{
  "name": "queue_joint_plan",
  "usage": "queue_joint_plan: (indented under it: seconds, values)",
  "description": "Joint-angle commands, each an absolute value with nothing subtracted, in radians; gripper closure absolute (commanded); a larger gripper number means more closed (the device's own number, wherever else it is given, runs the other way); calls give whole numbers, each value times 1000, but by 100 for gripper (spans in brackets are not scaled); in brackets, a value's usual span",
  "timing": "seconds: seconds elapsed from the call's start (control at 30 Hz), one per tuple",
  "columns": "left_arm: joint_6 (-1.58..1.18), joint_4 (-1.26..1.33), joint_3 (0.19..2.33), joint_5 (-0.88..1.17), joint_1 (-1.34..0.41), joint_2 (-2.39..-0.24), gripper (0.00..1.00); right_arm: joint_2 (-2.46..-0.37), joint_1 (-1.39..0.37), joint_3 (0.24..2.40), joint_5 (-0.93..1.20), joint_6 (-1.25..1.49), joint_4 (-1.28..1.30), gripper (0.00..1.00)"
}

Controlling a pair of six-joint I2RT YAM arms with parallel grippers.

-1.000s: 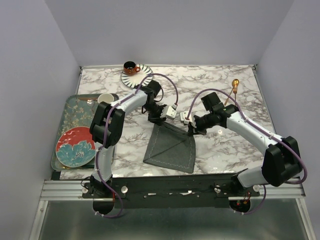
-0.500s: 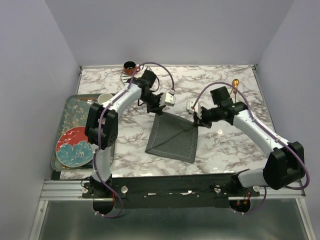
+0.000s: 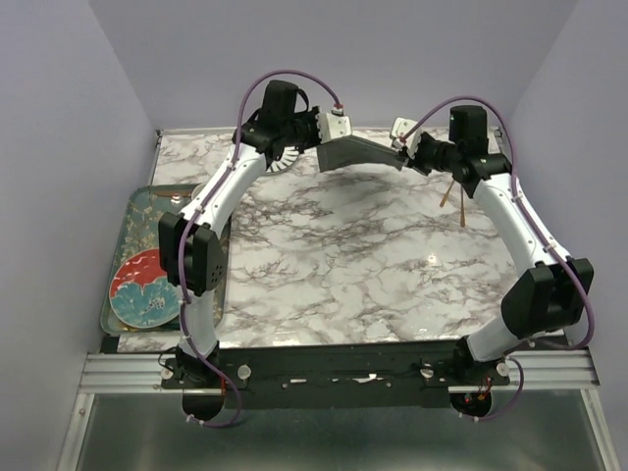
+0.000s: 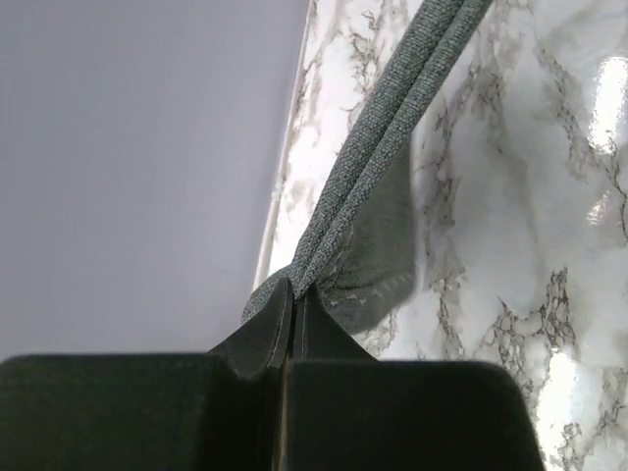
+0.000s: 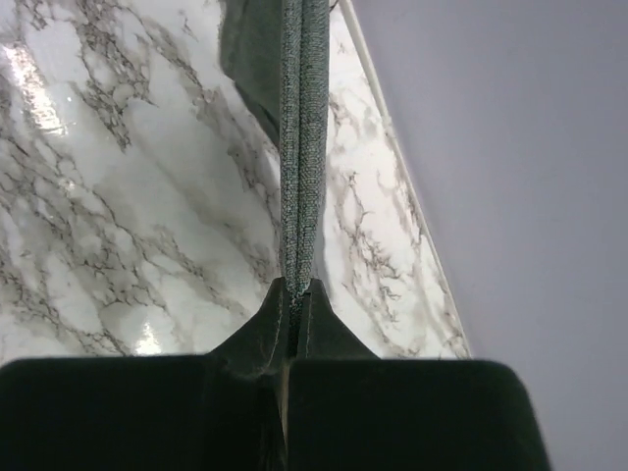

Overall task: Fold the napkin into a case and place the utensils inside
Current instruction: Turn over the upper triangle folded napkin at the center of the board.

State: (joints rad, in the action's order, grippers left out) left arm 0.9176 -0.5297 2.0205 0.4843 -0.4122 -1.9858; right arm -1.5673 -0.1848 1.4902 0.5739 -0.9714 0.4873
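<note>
**Fingers of both arms pinch the grey cloth between them**

Left fingers [image 3: 324, 147] [image 4: 285, 304] are pressed tight on one corner of the dark grey soft cloth napkin [image 3: 358, 152] [image 4: 383, 128]. The right fingers [image 3: 404, 157] [image 5: 294, 294] are clamped just as tightly on another corner. The napkin [image 5: 302, 147] stretches between them in the upper centre of the overhead frame, doubled so that two layers run edge to edge. It hangs over the far part of the white marble surface [image 3: 343, 265].

Two slim gold-copper metal utensils [image 3: 461, 208] lie on the surface at upper right, partly hidden under the right arm. A black-and-white striped saucer [image 3: 287, 160] shows behind the left arm. At lower left, a green patterned tray [image 3: 132, 211] carries a red round plate with a blue flower [image 3: 147, 289].
</note>
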Motion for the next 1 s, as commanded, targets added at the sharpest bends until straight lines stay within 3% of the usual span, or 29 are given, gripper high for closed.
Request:
queue_joint_plan:
  seconds: [0.0, 0.13, 0.33, 0.63, 0.97]
  values:
    - [923, -275, 1769, 348, -400, -1869, 100, -1519, -167, 1370, 560, -1090, 431, 99]
    - [948, -86, 1298, 284, -463, -1702, 100, -1462, -184, 1154, 561, -1189, 341, 99]
    - [901, -20, 939, 244, -601, -1543, 100, -1353, -233, 881, 549, -1310, 357, 99]
    - [734, -93, 778, 210, -732, -1460, 100, -1227, -328, 683, 535, -1387, 491, 99]
    - [657, -207, 738, 242, -814, -1437, 100, -1175, -403, 594, 537, -1399, 560, 98]
